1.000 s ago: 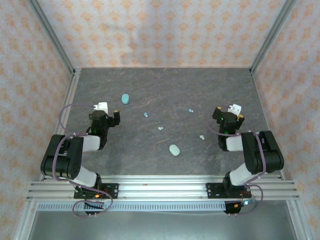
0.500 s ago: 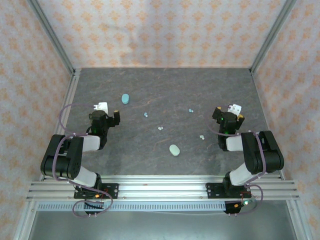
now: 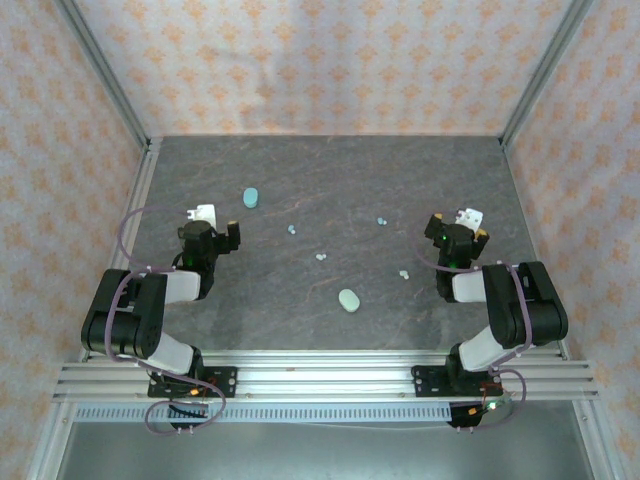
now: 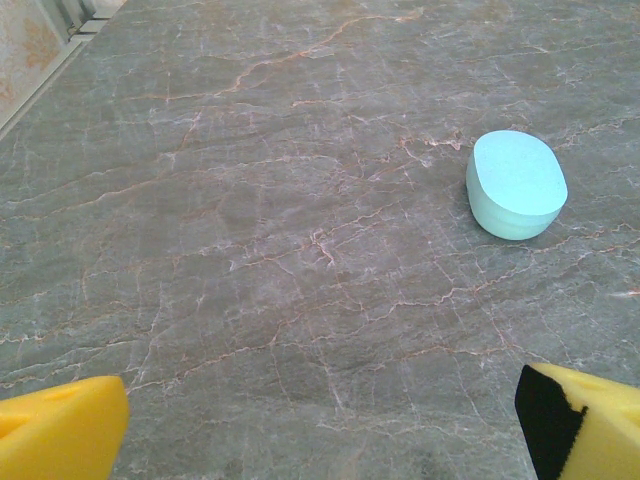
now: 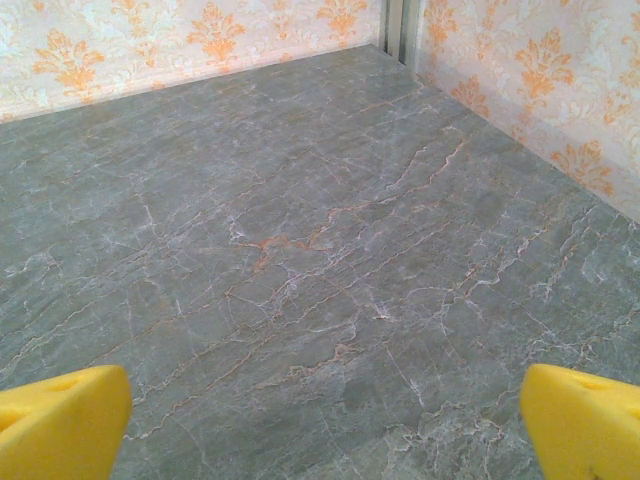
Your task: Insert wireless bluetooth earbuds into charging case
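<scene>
Though near the pale blue case (image 4: 515, 185), left fingers (image 4: 55, 425) wide apart, right fingers (image 5: 60, 415) too.

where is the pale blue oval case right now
In the top view, the pale blue oval plastic case lies far left, just beyond the left claw.

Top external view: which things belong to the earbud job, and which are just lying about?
Job things: blue case; mint case; left blue earbud; right blue earbud; middle whitish earbud; right whitish earbud.
Not part of it, all fixtures: marbled table; patterned walls; metal rail.
</scene>
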